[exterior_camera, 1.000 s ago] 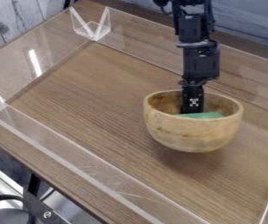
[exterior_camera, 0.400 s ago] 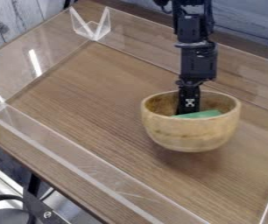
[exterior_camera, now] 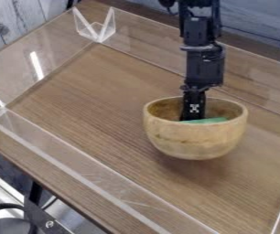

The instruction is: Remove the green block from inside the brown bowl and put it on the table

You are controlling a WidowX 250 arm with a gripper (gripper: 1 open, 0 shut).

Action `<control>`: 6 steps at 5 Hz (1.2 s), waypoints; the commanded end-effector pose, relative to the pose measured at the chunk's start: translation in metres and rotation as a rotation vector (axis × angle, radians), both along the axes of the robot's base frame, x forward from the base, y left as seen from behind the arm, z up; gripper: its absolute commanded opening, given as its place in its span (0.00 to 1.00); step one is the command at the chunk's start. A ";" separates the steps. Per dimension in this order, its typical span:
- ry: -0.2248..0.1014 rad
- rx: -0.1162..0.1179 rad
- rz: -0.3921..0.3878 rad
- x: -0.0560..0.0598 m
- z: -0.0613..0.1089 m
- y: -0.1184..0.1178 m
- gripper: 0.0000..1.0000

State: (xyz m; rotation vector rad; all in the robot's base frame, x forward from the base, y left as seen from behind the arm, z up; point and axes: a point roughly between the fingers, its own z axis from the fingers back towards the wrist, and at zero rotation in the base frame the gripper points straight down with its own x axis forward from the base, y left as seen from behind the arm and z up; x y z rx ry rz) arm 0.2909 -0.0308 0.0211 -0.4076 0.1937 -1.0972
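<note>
One raised camera looks obliquely down across the table (exterior_camera: 93, 101) from its near corner.

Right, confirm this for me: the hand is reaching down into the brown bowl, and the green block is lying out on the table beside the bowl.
Not quite. The hand does reach down into the brown bowl, but the green block is not out on the table: the camera view shows it inside the bowl, right by the hand's fingertips.
</note>
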 end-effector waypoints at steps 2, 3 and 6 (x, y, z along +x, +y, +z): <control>-0.011 0.019 -0.031 0.007 0.005 -0.002 0.00; -0.012 0.039 -0.074 0.007 0.009 -0.002 0.00; -0.007 0.041 -0.076 0.011 -0.001 -0.004 0.00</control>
